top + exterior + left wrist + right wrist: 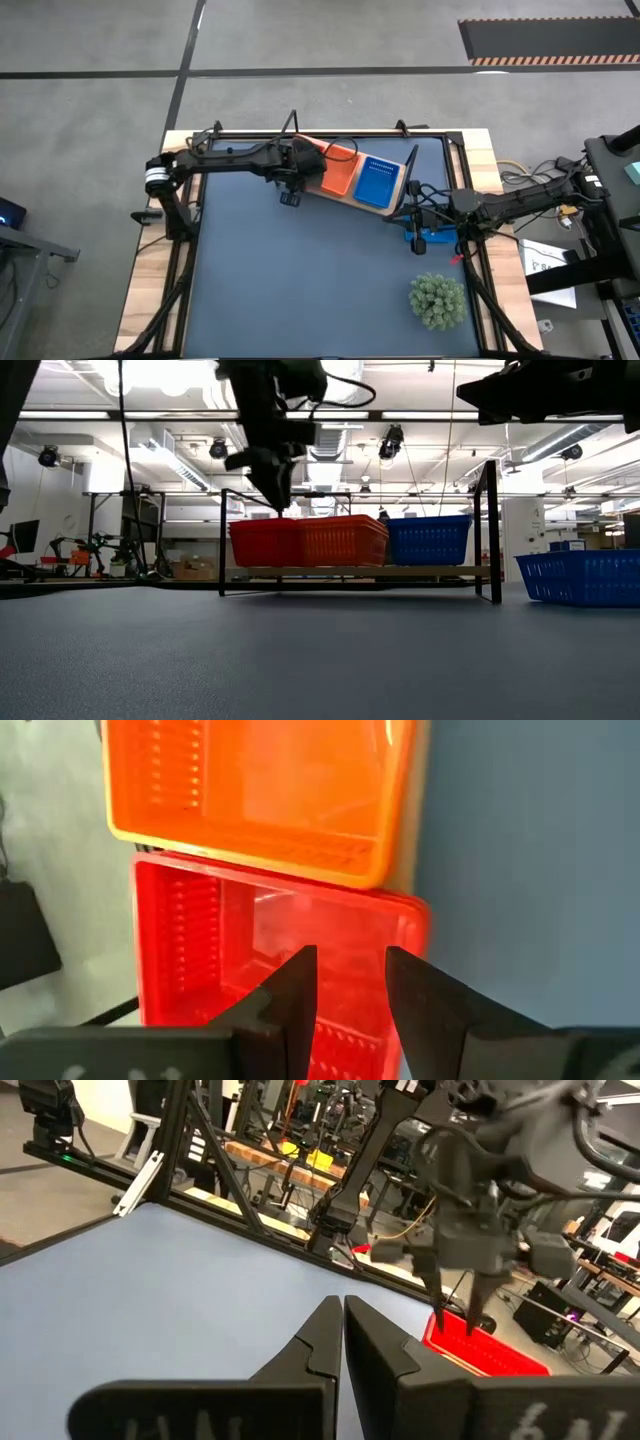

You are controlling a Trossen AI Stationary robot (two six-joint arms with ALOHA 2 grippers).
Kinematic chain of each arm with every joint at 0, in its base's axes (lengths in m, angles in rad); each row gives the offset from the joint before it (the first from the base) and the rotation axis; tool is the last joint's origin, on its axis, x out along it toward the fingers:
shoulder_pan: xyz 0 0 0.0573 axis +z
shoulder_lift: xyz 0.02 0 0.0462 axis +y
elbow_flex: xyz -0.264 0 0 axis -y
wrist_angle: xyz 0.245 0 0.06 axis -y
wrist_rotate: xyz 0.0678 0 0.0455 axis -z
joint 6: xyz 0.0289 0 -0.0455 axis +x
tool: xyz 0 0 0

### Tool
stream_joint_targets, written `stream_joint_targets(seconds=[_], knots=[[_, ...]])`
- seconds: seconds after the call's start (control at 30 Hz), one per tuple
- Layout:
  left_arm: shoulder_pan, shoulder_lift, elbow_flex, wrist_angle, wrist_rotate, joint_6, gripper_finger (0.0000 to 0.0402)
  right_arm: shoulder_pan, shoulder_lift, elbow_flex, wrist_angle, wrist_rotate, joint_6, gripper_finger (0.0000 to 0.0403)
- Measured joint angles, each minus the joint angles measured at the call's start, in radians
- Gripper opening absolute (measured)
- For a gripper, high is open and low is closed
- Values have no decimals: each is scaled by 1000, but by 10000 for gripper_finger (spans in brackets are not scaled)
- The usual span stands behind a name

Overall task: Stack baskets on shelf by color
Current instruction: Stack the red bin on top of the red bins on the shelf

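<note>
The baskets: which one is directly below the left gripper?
The red basket, at the shelf's end. The left gripper hangs open over it; the orange basket sits next to it.

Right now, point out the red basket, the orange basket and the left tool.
red basket (200, 940): left wrist view, inner side wall.
orange basket (270, 780): left wrist view, floor.
left tool (350, 990): left wrist view, between fingertips.
</note>
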Motion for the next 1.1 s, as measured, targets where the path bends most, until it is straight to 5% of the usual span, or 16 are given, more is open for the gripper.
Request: stream_joint_targets(seconds=[0.6, 1.1], knots=[[12, 95, 5, 131, -3, 1, 105, 0, 0, 0, -4, 1, 1, 9], [-45, 2, 29, -44, 0, -26, 105, 0, 0, 0, -11, 2, 8, 9]])
